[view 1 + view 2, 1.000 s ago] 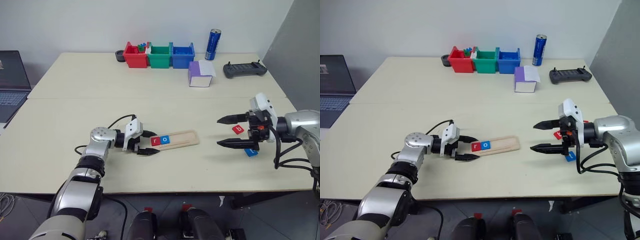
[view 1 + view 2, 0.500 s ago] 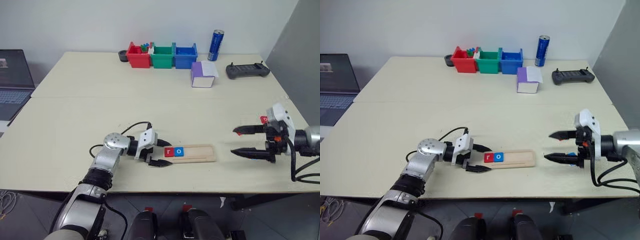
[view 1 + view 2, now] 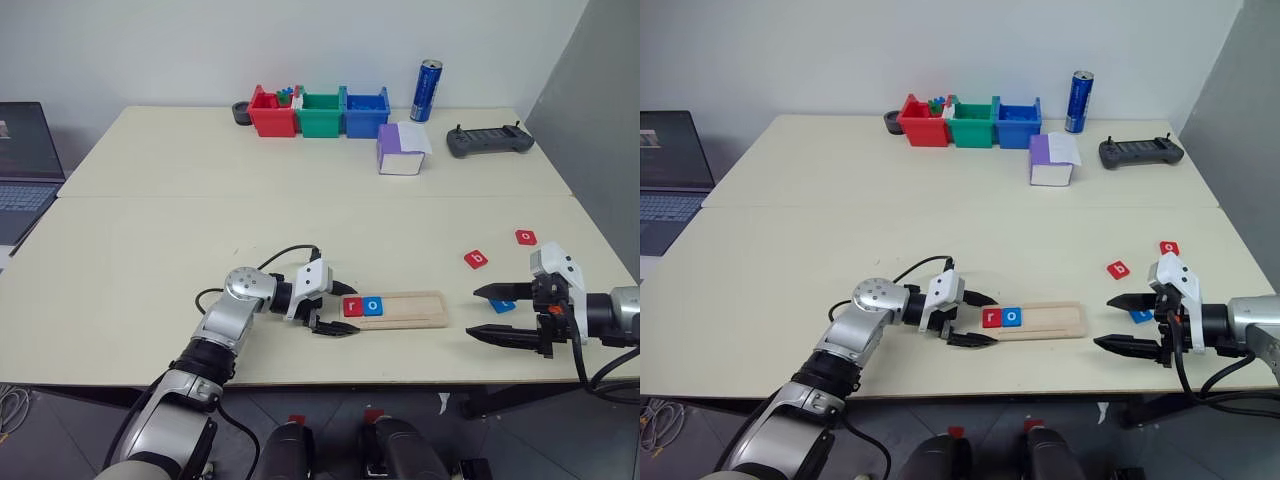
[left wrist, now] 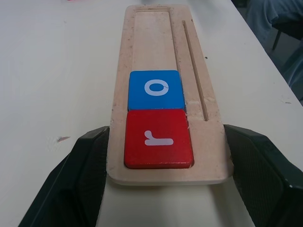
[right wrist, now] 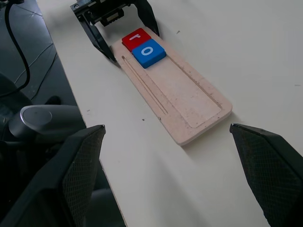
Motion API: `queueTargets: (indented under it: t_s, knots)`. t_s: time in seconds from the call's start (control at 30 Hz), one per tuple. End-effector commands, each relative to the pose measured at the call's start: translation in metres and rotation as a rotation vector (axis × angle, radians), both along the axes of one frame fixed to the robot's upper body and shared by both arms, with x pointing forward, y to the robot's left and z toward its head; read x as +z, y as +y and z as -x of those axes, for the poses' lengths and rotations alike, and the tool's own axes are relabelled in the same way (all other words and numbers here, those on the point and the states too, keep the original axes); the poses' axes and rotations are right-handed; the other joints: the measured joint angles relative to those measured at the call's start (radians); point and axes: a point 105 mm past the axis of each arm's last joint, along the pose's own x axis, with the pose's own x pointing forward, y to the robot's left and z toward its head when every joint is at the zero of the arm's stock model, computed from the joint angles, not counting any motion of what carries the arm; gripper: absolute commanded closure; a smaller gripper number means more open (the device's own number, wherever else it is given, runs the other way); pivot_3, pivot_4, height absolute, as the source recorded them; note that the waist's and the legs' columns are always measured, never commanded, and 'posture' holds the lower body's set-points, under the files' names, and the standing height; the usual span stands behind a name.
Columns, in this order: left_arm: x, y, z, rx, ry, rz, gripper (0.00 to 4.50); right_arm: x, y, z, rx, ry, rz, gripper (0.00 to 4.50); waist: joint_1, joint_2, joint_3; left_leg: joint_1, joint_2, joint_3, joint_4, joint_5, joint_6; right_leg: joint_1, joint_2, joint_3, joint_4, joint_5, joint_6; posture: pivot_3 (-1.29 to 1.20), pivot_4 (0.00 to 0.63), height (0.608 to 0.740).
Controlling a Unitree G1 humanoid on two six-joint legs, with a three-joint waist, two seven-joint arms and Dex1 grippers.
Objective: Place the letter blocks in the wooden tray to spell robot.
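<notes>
Tray gripped at its end, two letters in place, three blocks loose on the right.

The left gripper (image 3: 333,312) has its fingers closed on the end of the wooden tray (image 3: 408,308), which lies on the surface (image 3: 150,240) near the front edge and holds the red r block (image 4: 158,138) and the blue o block (image 4: 155,88) touching each other. The right gripper (image 3: 503,311) hangs with fingers wide apart and empty, just beside the blue block (image 3: 503,304); the red b block (image 3: 477,259) and another red block (image 3: 526,237) lie further back. If the tray is pulled or tilted, both seated letters can slide, and a wrong pick would break the spelling order.
</notes>
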Motion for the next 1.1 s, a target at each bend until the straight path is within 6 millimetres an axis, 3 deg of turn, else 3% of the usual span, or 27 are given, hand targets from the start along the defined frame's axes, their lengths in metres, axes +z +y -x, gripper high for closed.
queueTargets:
  t_s: [0.03, 0.33, 0.37, 0.4, 0.67, 0.87, 0.97, 1.1]
  knots:
    - [0.008, -0.005, -0.002, -0.022, -0.037, 0.005, 1.12, 0.010, 0.001, -0.001, 0.007, -0.044, -0.005, 0.00, 0.000, 0.000, 0.000, 0.000, 0.000, 0.000, 0.000, 0.000, 0.000, 0.000, 0.000, 0.000, 0.000, 0.000, 0.000, 0.00, 0.150, 0.740]
    - [0.008, -0.009, -0.006, -0.024, -0.021, 0.010, 1.12, 0.012, 0.003, -0.003, 0.009, -0.053, -0.011, 0.00, 0.000, 0.000, 0.000, 0.000, 0.000, 0.000, 0.000, 0.000, 0.000, 0.000, 0.000, 0.000, 0.000, 0.000, 0.000, 0.00, 0.150, 0.740]
    - [0.009, -0.009, -0.006, -0.020, -0.019, 0.014, 0.39, 0.012, 0.004, -0.002, 0.010, -0.054, -0.012, 0.00, 0.000, 0.000, 0.000, 0.000, 0.000, 0.000, 0.000, 0.000, 0.000, 0.000, 0.000, 0.000, 0.000, 0.000, 0.000, 0.00, 0.150, 0.740]
    - [0.009, -0.010, -0.005, -0.032, -0.015, 0.016, 0.13, 0.012, 0.004, -0.002, 0.009, -0.054, -0.012, 0.00, 0.001, 0.000, 0.000, 0.000, 0.000, 0.000, 0.000, 0.000, 0.000, 0.000, 0.000, 0.000, 0.000, 0.000, 0.000, 0.00, 0.150, 0.740]
    - [0.011, -0.001, -0.004, -0.038, -0.050, 0.001, 0.06, 0.012, 0.002, -0.003, -0.001, -0.060, -0.008, 0.00, 0.000, 0.000, 0.000, 0.000, 0.000, 0.000, 0.000, 0.000, 0.000, 0.000, 0.000, 0.000, 0.000, 0.000, 0.000, 0.00, 0.150, 0.740]
    - [0.039, 0.015, 0.001, -0.039, -0.056, 0.085, 0.06, 0.015, -0.006, -0.004, -0.027, -0.068, 0.000, 0.00, 0.000, 0.000, 0.000, 0.000, 0.000, 0.000, 0.000, 0.000, 0.000, 0.000, 0.000, 0.000, 0.000, 0.000, 0.000, 0.00, 0.150, 0.740]
    - [0.057, 0.037, 0.008, -0.019, -0.073, 0.126, 0.06, 0.016, -0.012, -0.004, -0.059, -0.075, 0.004, 0.00, -0.001, 0.000, 0.000, 0.000, 0.000, 0.000, 0.000, 0.000, 0.000, 0.000, 0.000, 0.000, 0.000, 0.000, 0.000, 0.00, 0.150, 0.740]
    - [0.059, 0.068, 0.021, 0.064, -0.109, 0.147, 0.06, 0.018, -0.029, -0.014, -0.161, -0.129, -0.004, 0.00, -0.005, 0.000, 0.000, 0.001, 0.001, 0.000, -0.002, 0.000, 0.000, 0.000, 0.000, 0.000, 0.000, 0.000, 0.000, 0.00, 0.150, 0.740]
